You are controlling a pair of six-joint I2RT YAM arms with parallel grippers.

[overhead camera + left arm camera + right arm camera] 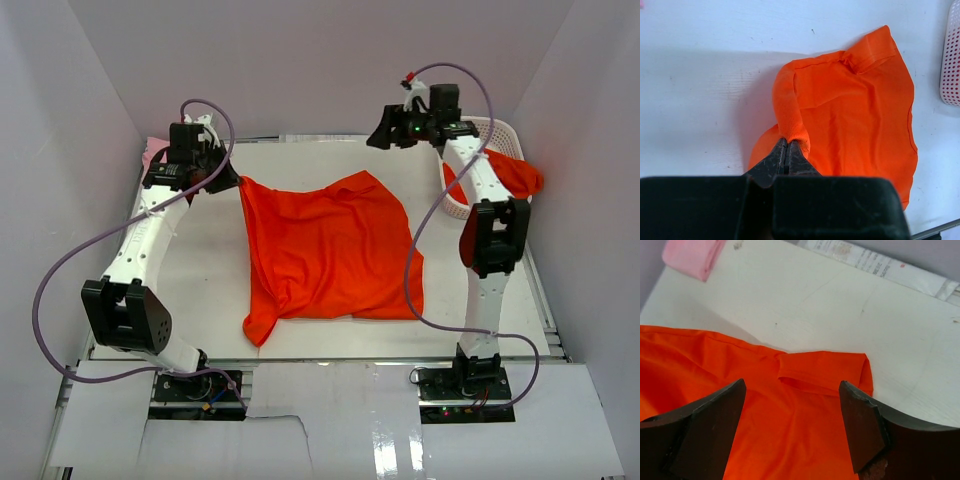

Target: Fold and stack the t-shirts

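An orange-red t-shirt (330, 250) lies spread and rumpled in the middle of the table. My left gripper (232, 180) is at its far left corner, shut on a bunched fold of the cloth (790, 120); the jaws (786, 142) meet on it. My right gripper (385, 135) hovers open above the shirt's far edge. In the right wrist view its fingers (792, 385) stand wide apart over the orange cloth (765, 430) and a folded sleeve (825, 370), holding nothing. A folded light pink t-shirt (155, 152) (692, 255) lies at the far left corner.
A white lattice basket (490, 130) (952, 60) stands at the far right, partly behind the right arm, with more orange-red cloth (515, 175) hanging over its rim. White walls close in the table on three sides.
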